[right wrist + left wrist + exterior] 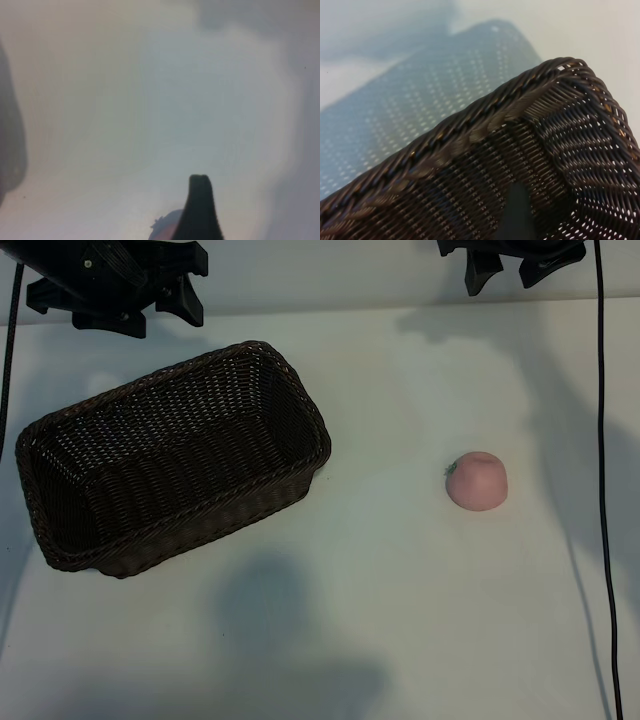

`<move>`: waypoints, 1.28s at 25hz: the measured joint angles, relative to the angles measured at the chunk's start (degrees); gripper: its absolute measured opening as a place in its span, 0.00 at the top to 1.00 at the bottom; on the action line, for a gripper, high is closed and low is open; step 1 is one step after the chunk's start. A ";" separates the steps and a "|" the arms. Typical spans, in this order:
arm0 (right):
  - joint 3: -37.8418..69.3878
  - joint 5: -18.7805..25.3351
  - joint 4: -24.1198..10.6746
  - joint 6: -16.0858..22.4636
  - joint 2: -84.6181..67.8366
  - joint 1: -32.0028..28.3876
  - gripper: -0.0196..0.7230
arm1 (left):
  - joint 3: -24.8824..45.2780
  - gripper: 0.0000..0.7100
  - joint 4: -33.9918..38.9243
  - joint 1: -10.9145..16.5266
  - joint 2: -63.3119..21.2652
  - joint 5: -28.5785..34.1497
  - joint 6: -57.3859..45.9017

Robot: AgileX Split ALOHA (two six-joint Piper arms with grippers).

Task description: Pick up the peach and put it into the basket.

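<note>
Left claw [165, 302] released, raised at the desk's far edge above the basket [170, 455]. Right claw [505, 275] released too, far edge, well above the peach [477, 481], which sits alone on white desk [400, 600], apart from the basket.

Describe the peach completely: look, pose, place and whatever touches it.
The peach is a small round fruit, pale pink with matte skin and a tiny green stem bit on the side facing the basket. It sits alone on the white table, well apart from the basket. Nothing but the table touches it. The right wrist view catches only its edge.
</note>
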 joint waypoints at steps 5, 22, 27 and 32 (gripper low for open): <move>0.00 0.00 0.11 0.00 0.00 0.00 0.22 | 0.00 0.20 0.00 0.00 0.00 0.00 0.00; 0.00 0.00 0.15 0.00 0.00 0.00 0.22 | 1.87 0.20 10.46 0.10 -5.06 -0.35 -9.25; 0.00 0.00 0.15 -0.11 0.00 0.00 0.22 | 13.27 0.20 20.65 -0.01 -12.79 -0.58 -19.86; 0.00 0.00 0.15 -0.41 0.00 0.00 0.22 | 24.91 0.20 22.60 -0.01 -18.91 -4.99 -24.62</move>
